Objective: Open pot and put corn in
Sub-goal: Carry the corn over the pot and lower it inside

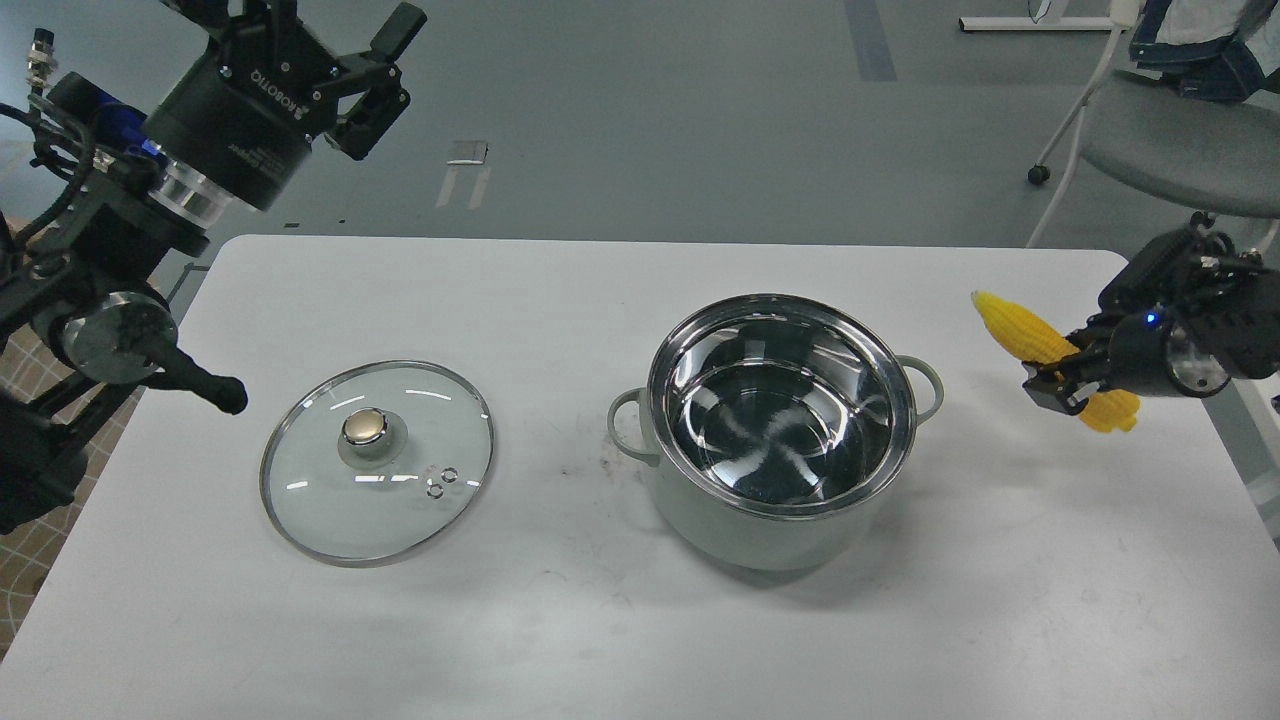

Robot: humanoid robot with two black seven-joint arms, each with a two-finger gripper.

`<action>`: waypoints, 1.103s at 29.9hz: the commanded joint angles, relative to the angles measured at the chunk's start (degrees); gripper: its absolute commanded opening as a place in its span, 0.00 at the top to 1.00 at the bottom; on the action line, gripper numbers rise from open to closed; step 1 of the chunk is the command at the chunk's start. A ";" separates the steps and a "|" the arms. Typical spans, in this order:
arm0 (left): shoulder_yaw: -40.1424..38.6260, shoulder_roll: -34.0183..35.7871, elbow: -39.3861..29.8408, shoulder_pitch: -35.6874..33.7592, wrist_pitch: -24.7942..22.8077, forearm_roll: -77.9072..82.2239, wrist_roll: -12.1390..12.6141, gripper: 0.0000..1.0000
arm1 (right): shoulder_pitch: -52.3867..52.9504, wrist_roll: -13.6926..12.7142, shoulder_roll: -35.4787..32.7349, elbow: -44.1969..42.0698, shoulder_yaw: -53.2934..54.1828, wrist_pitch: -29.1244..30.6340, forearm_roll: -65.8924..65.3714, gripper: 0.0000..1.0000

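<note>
The pale grey-green pot [700, 510] stands open on the white table, right of centre, its steel inside empty. Its glass lid [377, 462] with a metal knob lies flat to its left. My right gripper [1062, 375] is shut on the yellow corn [1020, 325] and holds it above the table, to the right of the pot, pointed end up and to the left. My left gripper [330, 40] is open and empty, high above the table's far left corner.
The white table [560, 290] has its right edge close under my right arm. A grey chair [1170, 140] stands on the floor behind the table's far right corner. A black rod [205, 385] of my left arm juts toward the lid.
</note>
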 commanded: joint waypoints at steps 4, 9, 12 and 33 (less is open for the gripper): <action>0.08 0.42 0.01 0.02 -0.02 0.02 0.01 0.06 | 10.48 0.00 0.19 9.15 -0.66 6.87 5.68 0.91; -0.98 0.59 0.01 0.02 -0.02 0.02 0.01 0.06 | 17.16 0.00 4.14 15.49 -8.56 8.63 6.39 0.91; -0.98 0.33 0.01 0.10 -0.02 0.02 0.28 0.06 | 17.52 0.00 7.29 16.02 -10.58 8.81 7.27 0.90; -1.15 0.07 0.01 0.37 -0.02 0.02 0.28 0.06 | 14.45 0.00 17.24 14.44 -14.81 8.37 11.05 0.55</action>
